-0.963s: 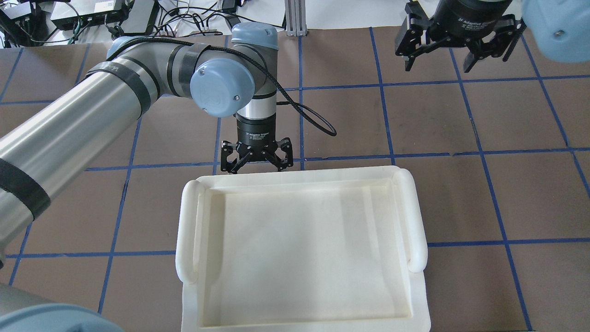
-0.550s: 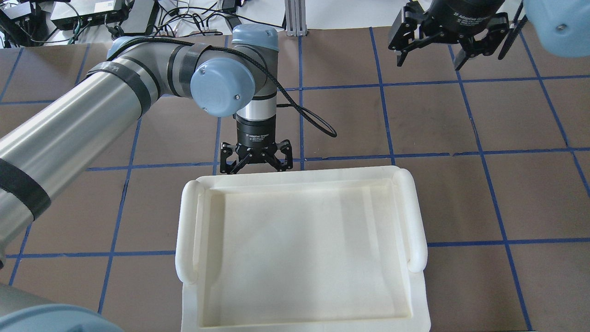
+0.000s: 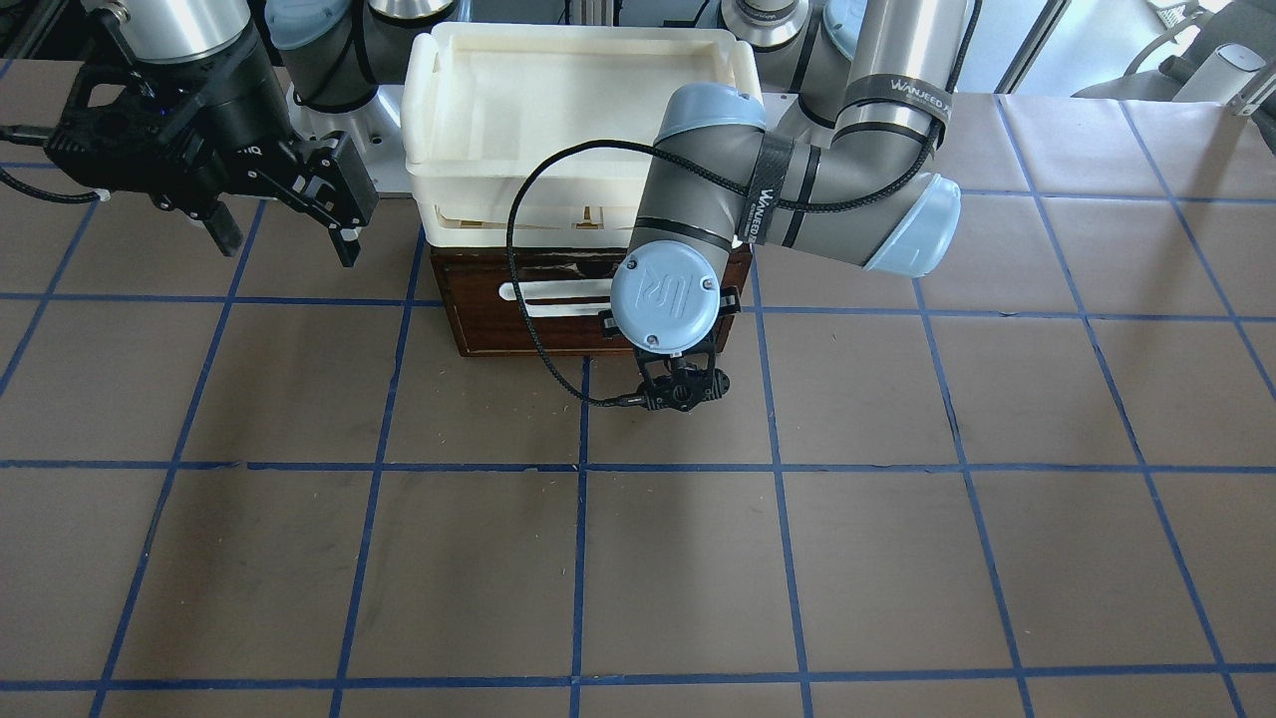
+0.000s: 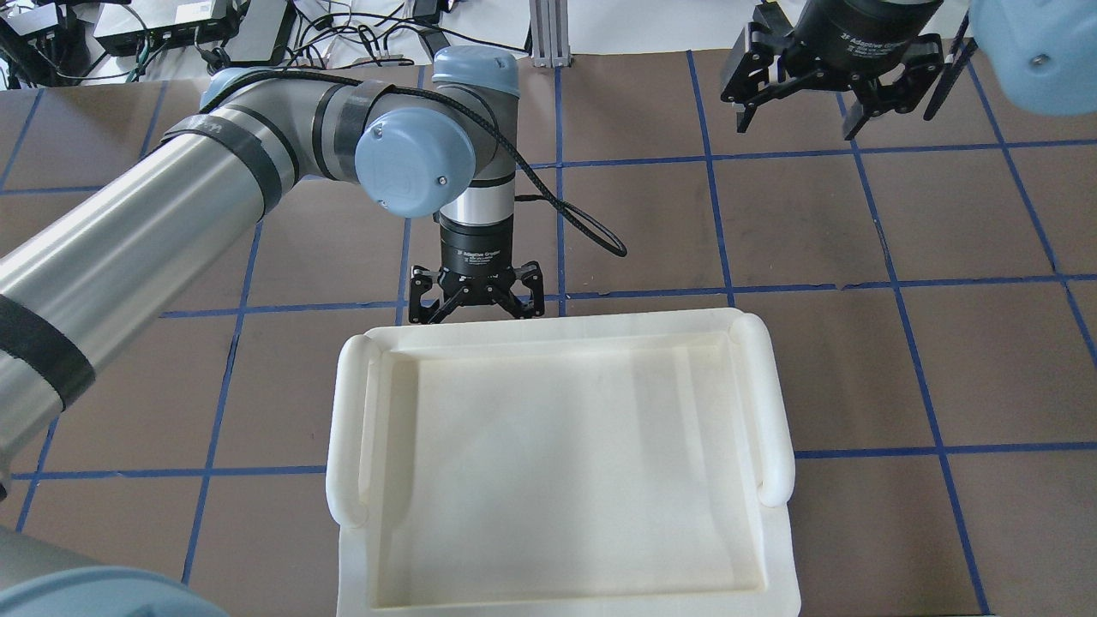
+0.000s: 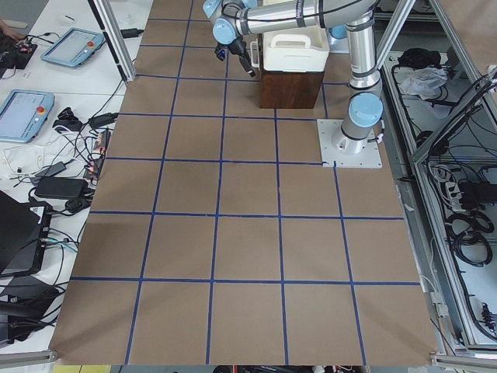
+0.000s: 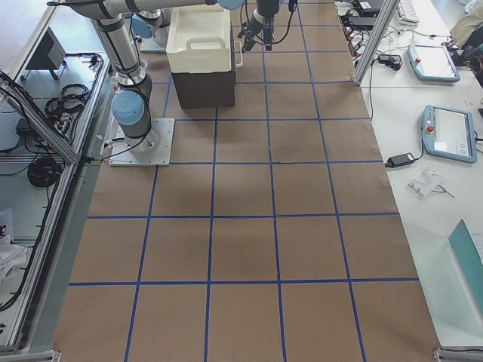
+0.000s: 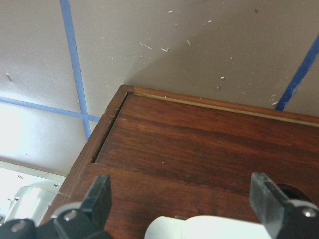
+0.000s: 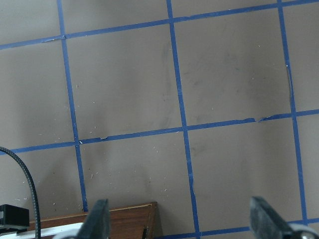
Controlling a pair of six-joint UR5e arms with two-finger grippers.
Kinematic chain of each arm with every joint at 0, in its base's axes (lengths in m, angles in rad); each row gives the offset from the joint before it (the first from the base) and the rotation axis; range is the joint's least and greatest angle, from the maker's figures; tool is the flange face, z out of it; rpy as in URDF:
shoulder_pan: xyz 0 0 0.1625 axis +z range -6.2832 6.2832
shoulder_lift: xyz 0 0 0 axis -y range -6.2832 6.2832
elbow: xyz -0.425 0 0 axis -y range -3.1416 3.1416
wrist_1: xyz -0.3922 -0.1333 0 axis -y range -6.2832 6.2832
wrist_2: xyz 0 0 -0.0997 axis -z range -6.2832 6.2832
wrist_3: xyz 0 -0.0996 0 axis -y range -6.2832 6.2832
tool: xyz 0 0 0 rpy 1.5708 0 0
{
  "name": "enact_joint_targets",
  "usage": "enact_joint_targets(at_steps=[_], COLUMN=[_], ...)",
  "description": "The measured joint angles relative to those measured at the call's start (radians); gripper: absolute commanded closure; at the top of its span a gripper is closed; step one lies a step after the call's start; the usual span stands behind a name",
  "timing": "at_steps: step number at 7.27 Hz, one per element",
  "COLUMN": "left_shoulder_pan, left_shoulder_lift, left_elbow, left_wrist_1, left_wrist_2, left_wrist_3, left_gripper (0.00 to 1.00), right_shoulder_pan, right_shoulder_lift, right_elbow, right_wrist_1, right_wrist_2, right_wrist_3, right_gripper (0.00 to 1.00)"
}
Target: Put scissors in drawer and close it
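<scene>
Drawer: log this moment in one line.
left claw open at drawer handle | right claw open, raised aside | scissors not visible

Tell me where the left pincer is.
Overhead view: the left pincer sits left of centre, just beyond the cream tray, facing the drawer front.

Trays (image 3: 469, 214) stacked atop drawer (image 3: 478, 321) — left hand (image 4: 476, 315) at its front; right hand (image 4: 795, 127) well apart.

The table (image 3: 638, 558) is one broad brown surface, squared off by blue tape lines (image 3: 578, 558). At the far side, by the robot, the dark wooden drawer (image 3: 478, 324) unit stands straight on the tabletop, between the two arm bases. Each base sits on a pale metal plate (image 5: 349, 144). Small pale specks (image 7: 164, 49) lie scattered near the unit.
</scene>
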Motion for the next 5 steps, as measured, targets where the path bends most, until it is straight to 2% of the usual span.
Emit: enact_joint_targets(at_steps=[2,5], left_shoulder_pan=[0.005,0.069], left_shoulder_lift=[0.004,0.014], left_elbow=[0.019,0.155], left_wrist_1=[0.009,0.059], left_wrist_2=[-0.008,-0.017], left_wrist_3=[0.002,0.072], left_gripper=[0.0,0.0], right_shoulder_pan=[0.0,0.0], right_shoulder_lift=[-0.002,-0.002], right_elbow=[0.002,0.003], right_wrist_1=[0.004,0.001], right_wrist_2=[-0.001,0.001], right_wrist_3=[0.0,-0.005], right_gripper=[0.0,0.0])
